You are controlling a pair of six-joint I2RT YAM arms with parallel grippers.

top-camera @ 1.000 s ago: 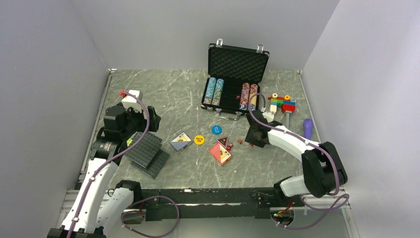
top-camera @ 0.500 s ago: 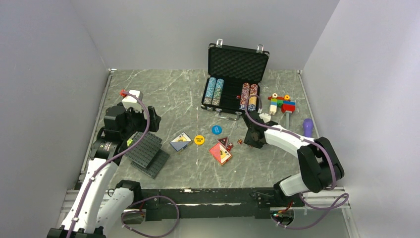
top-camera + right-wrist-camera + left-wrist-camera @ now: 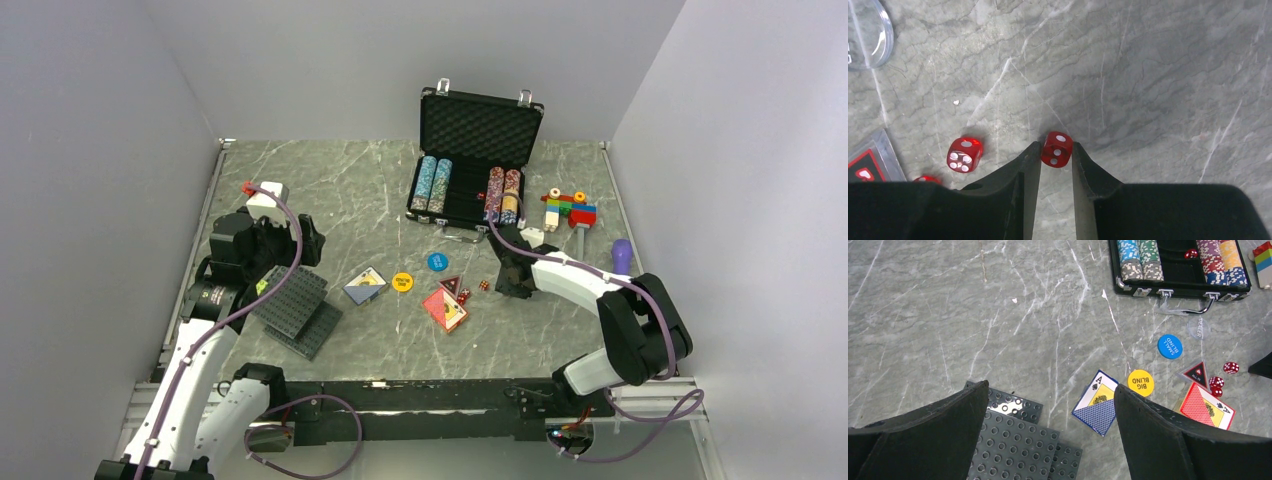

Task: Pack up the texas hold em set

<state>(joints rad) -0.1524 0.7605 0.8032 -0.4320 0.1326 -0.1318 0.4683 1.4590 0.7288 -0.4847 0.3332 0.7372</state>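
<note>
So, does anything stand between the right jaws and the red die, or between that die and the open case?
Nothing visible does. The red die sits between the tips of the right jaws. Toward the case, only its own low front wall lies ahead, to be lifted over.

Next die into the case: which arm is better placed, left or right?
Right. The right hand pinches a red die on the table, near the open case. The left hand hangs wide open above the grey studded plates, far from the dice.
</note>
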